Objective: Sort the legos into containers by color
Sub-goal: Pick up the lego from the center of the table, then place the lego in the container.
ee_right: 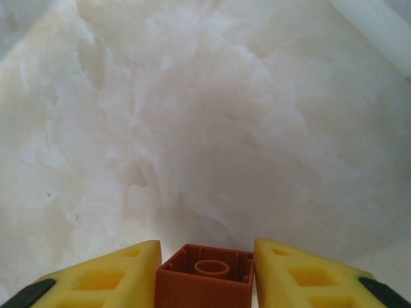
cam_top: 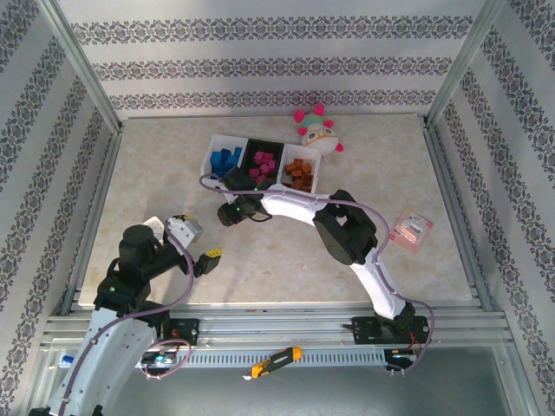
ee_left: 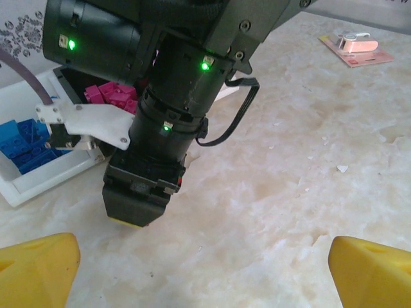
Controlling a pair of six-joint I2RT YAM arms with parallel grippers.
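Observation:
An orange-brown lego (ee_right: 204, 277), hollow underside towards the camera, sits between my right gripper's (ee_right: 205, 273) yellow fingers (ee_right: 106, 277), which are shut on it just above the marble table. From above, my right gripper (cam_top: 231, 212) is in front of the containers (cam_top: 213, 152), near their left end. Blue legos (cam_top: 225, 159) fill the left white bin, pink legos (cam_top: 263, 162) the black middle bin, and orange-brown legos (cam_top: 300, 171) the right white bin. My left gripper (cam_top: 208, 260) is open over bare table, its fingertips (ee_left: 38, 269) wide apart. It faces the right gripper's body (ee_left: 138, 199).
A plush toy with pink spikes (cam_top: 316, 128) lies behind the bins at the right. A pink packet (cam_top: 411, 230) rests near the right wall. A yellow-handled cutter (cam_top: 276, 360) lies on the front rail. Metal frame posts and patterned walls enclose the table.

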